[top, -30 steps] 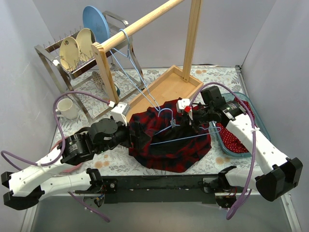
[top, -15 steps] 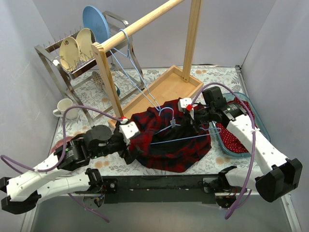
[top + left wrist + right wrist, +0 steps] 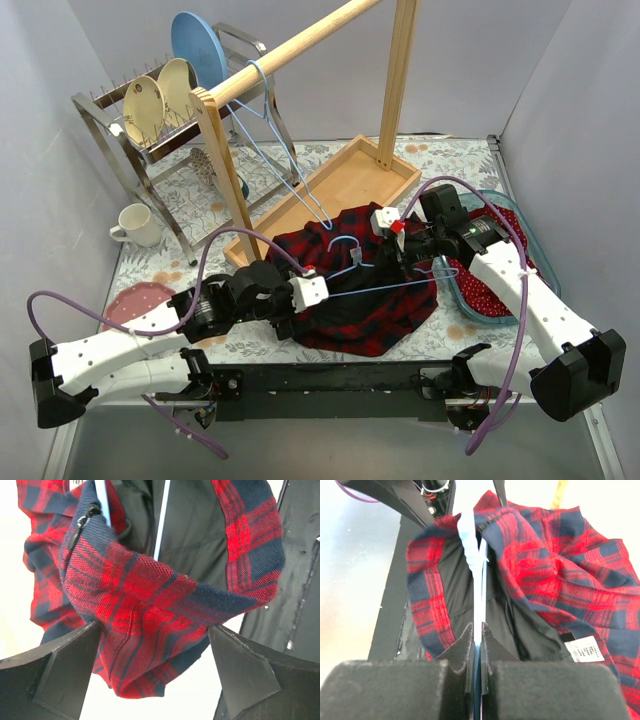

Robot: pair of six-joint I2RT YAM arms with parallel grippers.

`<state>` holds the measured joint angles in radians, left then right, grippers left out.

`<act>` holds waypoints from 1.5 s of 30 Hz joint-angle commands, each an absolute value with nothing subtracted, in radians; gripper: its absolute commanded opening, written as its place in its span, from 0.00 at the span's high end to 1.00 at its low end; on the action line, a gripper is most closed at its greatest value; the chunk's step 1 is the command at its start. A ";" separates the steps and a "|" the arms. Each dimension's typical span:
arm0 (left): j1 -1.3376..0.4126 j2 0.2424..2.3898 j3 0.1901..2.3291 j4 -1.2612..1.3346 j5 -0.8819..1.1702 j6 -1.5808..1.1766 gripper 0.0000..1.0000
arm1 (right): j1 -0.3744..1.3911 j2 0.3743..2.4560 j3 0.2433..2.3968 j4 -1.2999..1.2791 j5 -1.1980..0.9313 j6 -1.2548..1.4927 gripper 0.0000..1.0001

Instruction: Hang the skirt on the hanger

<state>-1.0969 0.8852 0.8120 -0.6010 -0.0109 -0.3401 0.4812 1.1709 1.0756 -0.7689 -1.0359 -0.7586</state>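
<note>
Skirt point(image 3: 360, 315) beside bin point(image 3: 495, 321) w/ red cloth point(image 3: 480, 290), prob.

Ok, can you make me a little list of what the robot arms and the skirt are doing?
skirt: red plaid, bunched on the table
hanger: blue wire, lying across the skirt
right gripper: shut on the hanger
left gripper: open, with a skirt fold in between
skirt hung up: not yet
</note>
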 commanded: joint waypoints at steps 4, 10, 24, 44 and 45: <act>-1.094 0.865 0.733 -0.422 -0.020 -0.305 0.13 | 0.479 1.152 1.069 -0.738 -1.187 -0.790 0.99; -1.094 0.861 0.718 -0.365 -0.008 -0.313 0.39 | 0.480 1.134 1.049 -0.749 -1.235 -0.825 0.99; -1.094 0.822 0.651 -0.252 0.092 -0.436 1.00 | 0.482 1.121 1.042 -0.807 -1.301 -0.908 0.99; -1.091 0.779 0.561 -0.098 0.143 -0.541 1.00 | 0.482 1.121 1.054 -0.830 -1.303 -0.925 0.99; -1.091 0.770 0.566 -0.107 0.132 -0.545 1.00 | 0.482 1.118 1.054 -0.825 -1.290 -0.919 0.99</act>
